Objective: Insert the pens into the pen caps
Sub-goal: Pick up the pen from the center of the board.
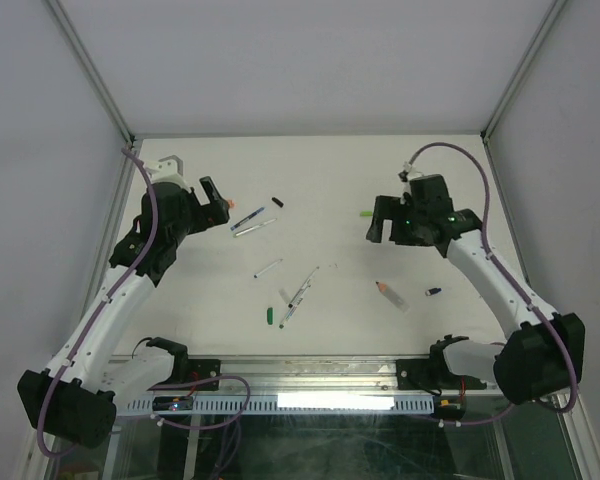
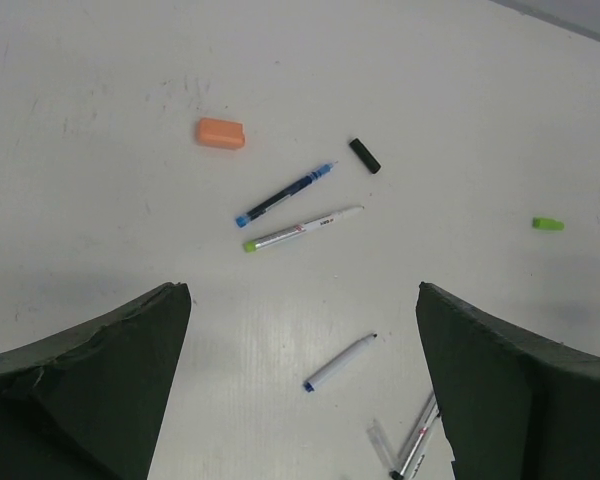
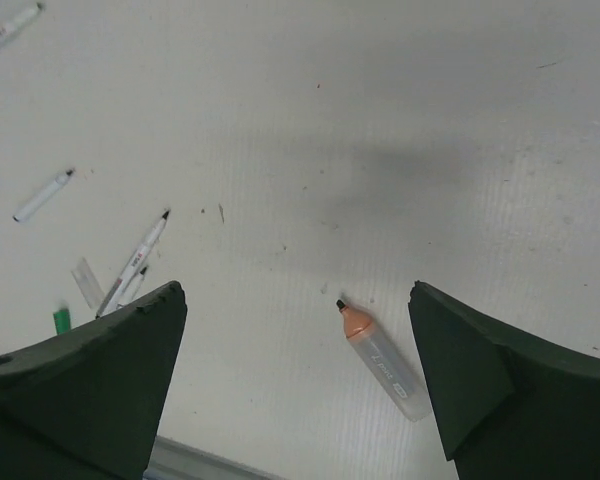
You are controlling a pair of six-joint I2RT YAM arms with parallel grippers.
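Note:
Several pens lie scattered on the white table (image 1: pixel 330 170). A dark blue pen (image 2: pixel 286 194) and a white pen with a green end (image 2: pixel 302 228) lie side by side. Close to them are an orange cap (image 2: pixel 220 133) and a black cap (image 2: pixel 364 155). A light green cap (image 2: pixel 548 223) lies further right. My left gripper (image 2: pixel 302 290) hangs open near the orange cap. My right gripper (image 3: pixel 298 290) is open over bare table, behind a thick clear pen with an orange tip (image 3: pixel 382 359). Neither gripper holds anything.
Two thin white pens (image 1: pixel 300 292) lie together mid-table beside a dark green cap (image 1: pixel 270 315). A small blue cap (image 1: pixel 433 292) sits right of the thick pen. A metal rail (image 1: pixel 310 362) runs along the table's near edge, and grey walls enclose the other sides.

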